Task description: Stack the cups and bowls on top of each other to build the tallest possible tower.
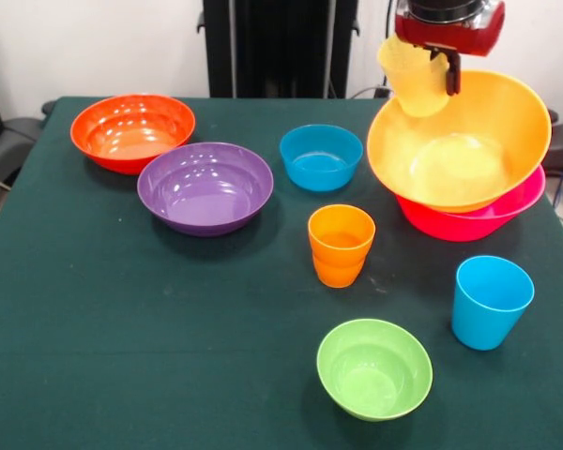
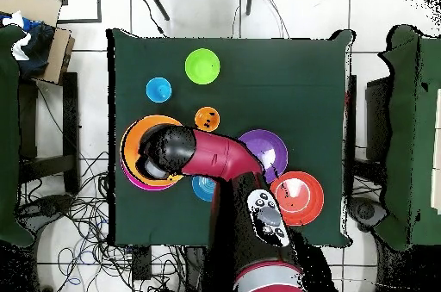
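Your arm comes down at the far right of the front view, and the end effector (image 1: 432, 70) is clamped on the rim of a pale yellow-green ribbed cup (image 1: 413, 80), holding it tilted over the far rim of the large orange bowl (image 1: 469, 141). That glossy bowl sits tipped inside the hot pink bowl (image 1: 507, 214), the two forming the tower's base. To the left you have a small blue bowl (image 1: 321, 157), a medium purple bowl (image 1: 205, 187) and a red-orange bowl (image 1: 131, 131). Nearer stand an orange cup (image 1: 341, 244), a sky blue cup (image 1: 490, 300) and a lime green bowl (image 1: 373, 367), all well apart on the green worktop (image 1: 122, 356). In the overhead view the arm covers most of the stacked bowls.
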Tool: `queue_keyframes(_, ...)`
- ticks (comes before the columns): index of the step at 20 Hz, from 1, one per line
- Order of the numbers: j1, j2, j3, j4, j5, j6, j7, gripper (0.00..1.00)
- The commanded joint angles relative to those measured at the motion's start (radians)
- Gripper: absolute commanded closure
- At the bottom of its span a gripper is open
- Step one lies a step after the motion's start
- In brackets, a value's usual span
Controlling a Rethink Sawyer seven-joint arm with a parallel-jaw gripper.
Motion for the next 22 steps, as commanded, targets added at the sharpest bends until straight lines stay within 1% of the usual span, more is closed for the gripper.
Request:
queue_keyframes(1,0.029,0.034,-0.019,-0.011,0.031,-0.051,0.184,1.00)
queue_keyframes(5,0.043,0.052,-0.020,-0.008,0.040,-0.088,0.188,1.00)
queue_keyframes(8,0.057,0.071,-0.030,-0.024,0.046,-0.102,0.195,1.00)
queue_keyframes(11,0.073,0.087,-0.041,-0.047,0.054,-0.102,0.206,1.00)
queue_keyframes(18,0.115,0.153,-0.073,-0.128,0.076,-0.115,0.227,1.00)
queue_keyframes(22,0.135,0.158,-0.091,-0.146,0.090,-0.104,0.235,1.00)
